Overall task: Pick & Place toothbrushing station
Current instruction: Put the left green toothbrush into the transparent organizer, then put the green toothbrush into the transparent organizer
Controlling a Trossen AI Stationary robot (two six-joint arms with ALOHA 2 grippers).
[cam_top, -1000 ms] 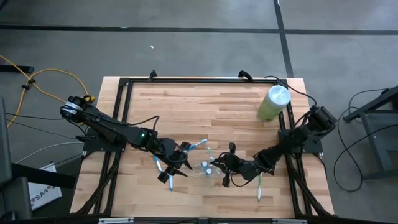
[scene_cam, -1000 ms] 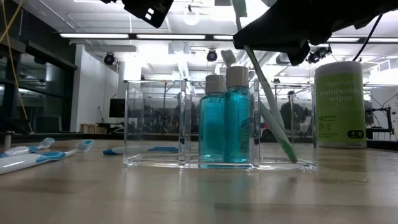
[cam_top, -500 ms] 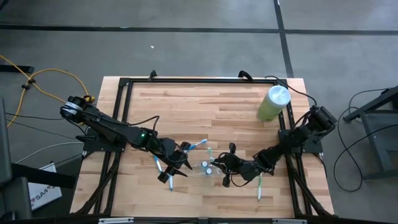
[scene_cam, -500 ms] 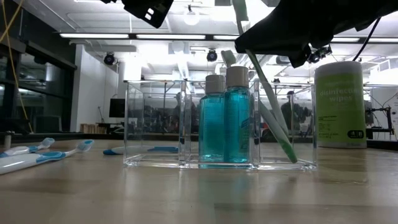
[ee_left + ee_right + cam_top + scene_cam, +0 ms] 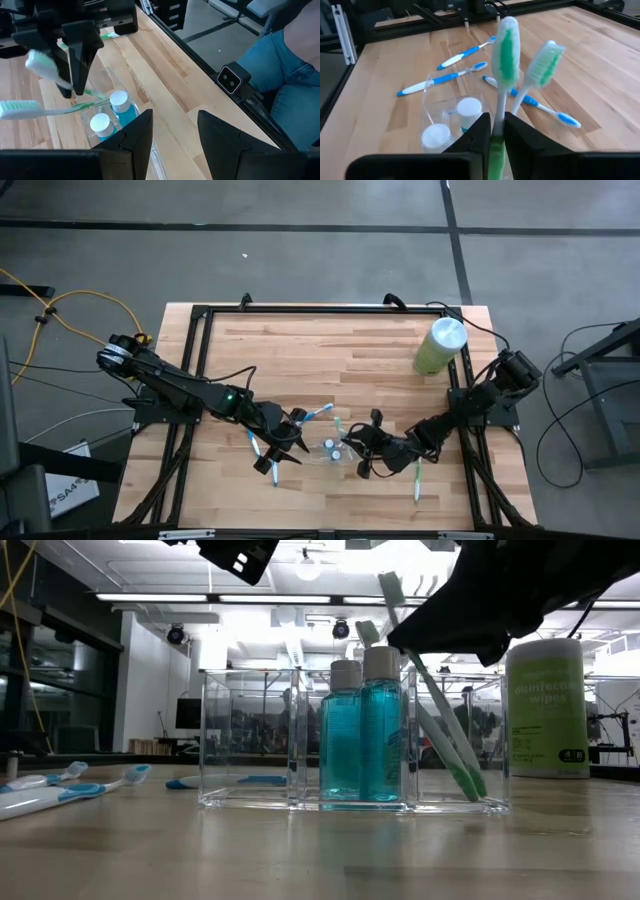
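From above, the right pincer (image 5: 362,452) is hovering just beside the toothbrushing station (image 5: 335,448), near the table (image 5: 330,360) front edge; the left pincer (image 5: 290,442) is waiting on the station's far side.

At table height, the clear station (image 5: 250,740) is sitting below the right pincer, two teal bottles (image 5: 362,730) in its middle and two green toothbrushes (image 5: 440,730) leaning in the end compartment directly under the pincer.

The left wrist view is showing the left pincer (image 5: 174,131) standing wide and empty, the station ahead of it.

The right wrist view is showing the right pincer (image 5: 494,131) narrow around a green toothbrush (image 5: 504,55) handle; whether it is gripping is unclear.

To finish well, the pincer should probably loosen only once the handle is resting on the station floor, then lift straight up.
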